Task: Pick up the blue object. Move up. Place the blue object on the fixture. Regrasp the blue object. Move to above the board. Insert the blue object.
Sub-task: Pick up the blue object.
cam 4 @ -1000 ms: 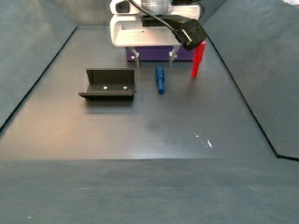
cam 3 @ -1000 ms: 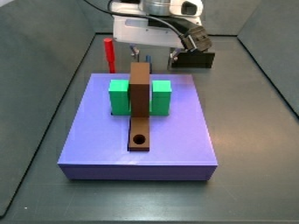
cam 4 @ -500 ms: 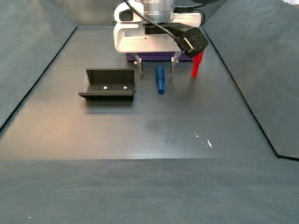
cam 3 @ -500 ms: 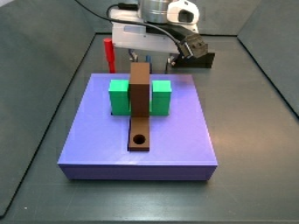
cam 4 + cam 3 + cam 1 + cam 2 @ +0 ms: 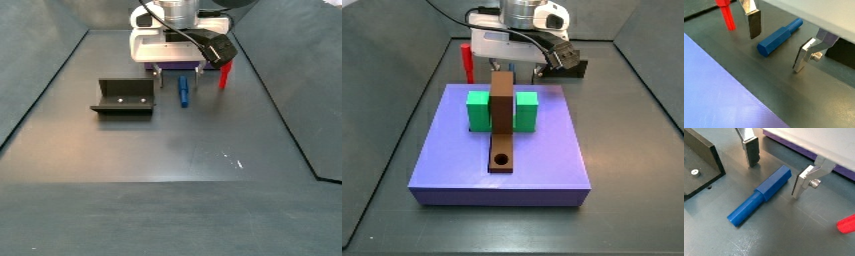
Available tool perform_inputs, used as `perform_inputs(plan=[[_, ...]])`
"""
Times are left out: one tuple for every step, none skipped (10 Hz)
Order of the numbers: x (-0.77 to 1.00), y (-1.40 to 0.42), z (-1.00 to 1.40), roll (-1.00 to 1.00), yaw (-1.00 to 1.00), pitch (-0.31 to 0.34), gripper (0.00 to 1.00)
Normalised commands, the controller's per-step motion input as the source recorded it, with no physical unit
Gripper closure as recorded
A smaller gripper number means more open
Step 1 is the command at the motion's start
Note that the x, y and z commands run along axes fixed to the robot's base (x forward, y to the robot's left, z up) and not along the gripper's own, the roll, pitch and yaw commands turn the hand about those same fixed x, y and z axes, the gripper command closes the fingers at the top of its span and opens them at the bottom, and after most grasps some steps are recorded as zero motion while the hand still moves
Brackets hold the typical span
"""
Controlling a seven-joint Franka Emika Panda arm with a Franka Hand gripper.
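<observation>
The blue object (image 5: 759, 202) lies flat on the dark floor between the spread fingers (image 5: 750, 150) of the tool (image 5: 774, 170), untouched on either side. The tool has dropped lower over the peg in the last second (the pick-up looks imminent, the fingers still open). Just beside it sits the fixture (image 5: 123, 97); farther back, the red peg (image 5: 226, 70) and the board (image 5: 502, 143).

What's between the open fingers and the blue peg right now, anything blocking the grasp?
Nothing visible. In both wrist views the gripper is open, its fingers straddling the blue peg, which lies flat on the floor. The red peg stands off to one side and the fixture to the other, both outside the fingers.
</observation>
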Motion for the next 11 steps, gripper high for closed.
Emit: perform_inputs(plan=[[0.00, 0.00, 0.00, 0.00, 0.00, 0.000, 1.00], [0.00, 0.00, 0.00, 0.00, 0.00, 0.000, 1.00], [0.00, 0.00, 0.00, 0.00, 0.00, 0.000, 1.00], [0.00, 0.00, 0.00, 0.00, 0.00, 0.000, 1.00], [0.00, 0.00, 0.00, 0.00, 0.00, 0.000, 1.00], [0.00, 0.00, 0.00, 0.00, 0.00, 0.000, 1.00], [0.00, 0.00, 0.00, 0.00, 0.00, 0.000, 1.00], [0.00, 0.00, 0.00, 0.00, 0.00, 0.000, 1.00], [0.00, 0.00, 0.00, 0.00, 0.00, 0.000, 1.00], [0.00, 0.00, 0.00, 0.00, 0.00, 0.000, 1.00], [0.00, 0.00, 0.00, 0.00, 0.00, 0.000, 1.00]])
